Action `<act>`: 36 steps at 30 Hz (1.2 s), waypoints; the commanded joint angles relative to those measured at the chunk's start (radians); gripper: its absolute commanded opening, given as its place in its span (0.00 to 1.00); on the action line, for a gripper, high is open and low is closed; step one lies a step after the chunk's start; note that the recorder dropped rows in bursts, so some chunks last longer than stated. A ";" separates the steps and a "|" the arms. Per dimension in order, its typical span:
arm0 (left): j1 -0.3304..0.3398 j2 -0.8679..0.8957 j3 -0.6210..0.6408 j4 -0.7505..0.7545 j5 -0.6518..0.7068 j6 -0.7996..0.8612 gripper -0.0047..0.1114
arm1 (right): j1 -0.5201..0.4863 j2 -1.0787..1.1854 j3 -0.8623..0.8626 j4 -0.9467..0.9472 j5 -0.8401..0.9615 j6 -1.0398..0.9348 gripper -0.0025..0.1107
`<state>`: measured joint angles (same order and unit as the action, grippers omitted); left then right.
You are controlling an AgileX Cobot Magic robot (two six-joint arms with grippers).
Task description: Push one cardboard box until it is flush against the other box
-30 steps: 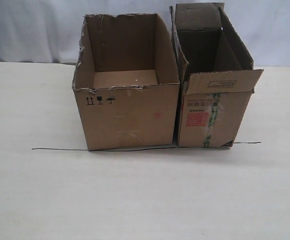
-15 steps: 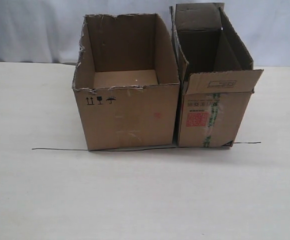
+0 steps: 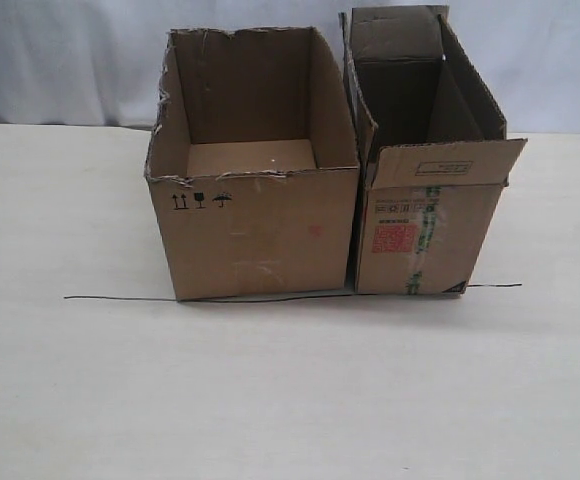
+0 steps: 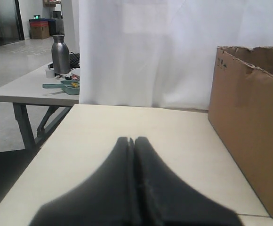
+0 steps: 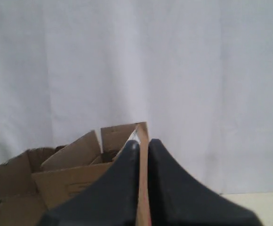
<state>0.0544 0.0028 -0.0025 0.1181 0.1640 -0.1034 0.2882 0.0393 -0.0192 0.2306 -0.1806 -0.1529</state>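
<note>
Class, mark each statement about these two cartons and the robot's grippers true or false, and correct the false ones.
1. In the exterior view the wider carton stands left of the narrower carton. True.
2. The wider carton has top flaps. False: its rim is ragged and flapless; the narrower carton has the flaps.
3. The left gripper has its jaws together, holding nothing. True.
4. The exterior view shows an arm touching a carton. False: no arm appears there.

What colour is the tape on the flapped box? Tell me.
Green-striped; the tape shows best in the exterior view.
</note>
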 commanded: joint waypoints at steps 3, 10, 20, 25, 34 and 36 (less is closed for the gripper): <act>-0.007 -0.003 0.002 0.002 -0.014 -0.002 0.04 | -0.006 -0.006 0.019 -0.220 0.140 0.269 0.07; -0.007 -0.003 0.002 0.002 -0.014 -0.002 0.04 | -0.006 -0.006 0.019 -0.220 0.163 0.189 0.07; -0.007 -0.003 0.002 0.002 -0.014 -0.002 0.04 | -0.271 -0.037 0.019 -0.194 0.236 0.189 0.07; -0.007 -0.003 0.002 0.002 -0.014 -0.002 0.04 | -0.273 -0.039 0.019 -0.167 0.310 0.190 0.07; -0.007 -0.003 0.002 0.002 -0.014 -0.002 0.04 | -0.263 -0.039 0.019 -0.167 0.312 0.190 0.07; -0.007 -0.003 0.002 -0.001 -0.014 -0.002 0.04 | -0.263 -0.039 0.019 -0.167 0.312 0.190 0.07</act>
<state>0.0544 0.0028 -0.0025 0.1181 0.1640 -0.1034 0.0242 0.0042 -0.0040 0.0607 0.1270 0.0464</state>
